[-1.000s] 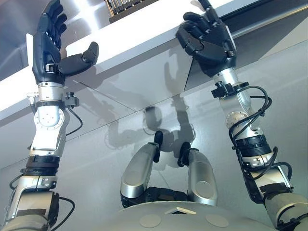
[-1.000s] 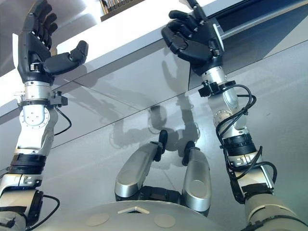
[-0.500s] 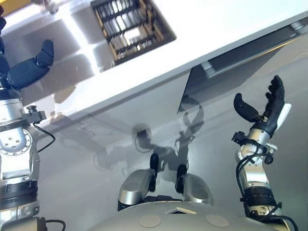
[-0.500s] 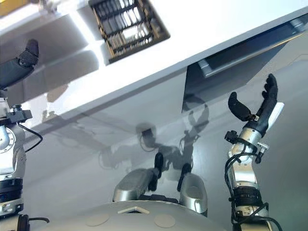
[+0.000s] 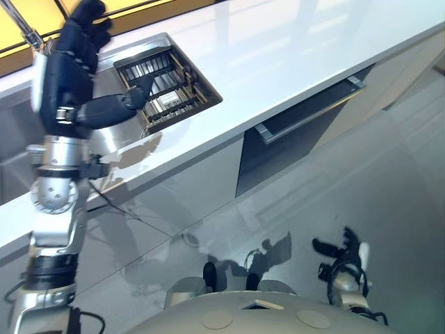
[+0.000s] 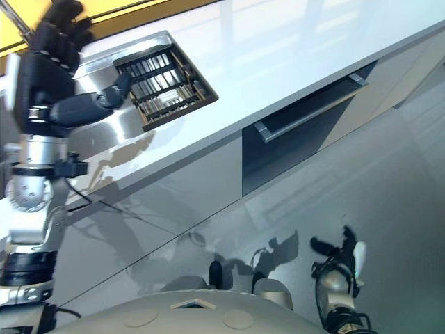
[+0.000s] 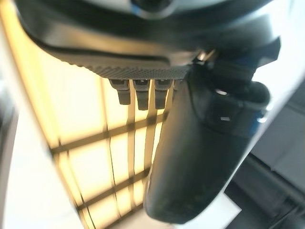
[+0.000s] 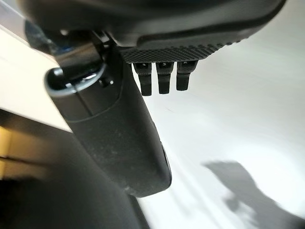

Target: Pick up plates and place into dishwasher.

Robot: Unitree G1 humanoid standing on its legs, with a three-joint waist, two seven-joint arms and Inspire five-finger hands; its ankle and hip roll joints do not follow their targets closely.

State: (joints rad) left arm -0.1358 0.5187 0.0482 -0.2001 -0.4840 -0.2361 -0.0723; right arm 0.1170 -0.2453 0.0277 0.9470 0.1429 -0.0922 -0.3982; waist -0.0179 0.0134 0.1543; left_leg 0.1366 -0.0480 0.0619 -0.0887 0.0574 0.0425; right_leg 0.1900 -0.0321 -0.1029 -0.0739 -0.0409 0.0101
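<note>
I see no plate. The dishwasher (image 5: 278,149) is a dark front under the white counter (image 5: 292,49), its top tipped out slightly behind a long bar handle (image 5: 309,111). My left hand (image 5: 66,80) is raised at the far left beside a steel sink, open, its thumb (image 7: 205,157) pointing toward the rack (image 5: 167,87) of dark slats set in the sink. It holds nothing. My right hand (image 5: 344,254) hangs low over the floor, well below and in front of the dishwasher, open and empty, with straight fingers (image 8: 162,78).
The steel sink rim (image 5: 104,139) lies between my left hand and the counter edge. Pale cabinet fronts (image 5: 188,191) flank the dishwasher. Glossy grey floor (image 5: 396,188) spreads to the right. A yellow wall (image 5: 28,21) backs the counter.
The camera has swung up and now takes in the counter top and dishwasher. My right hand has dropped from the counter edge to low near the floor. The left hand stays raised and open.
</note>
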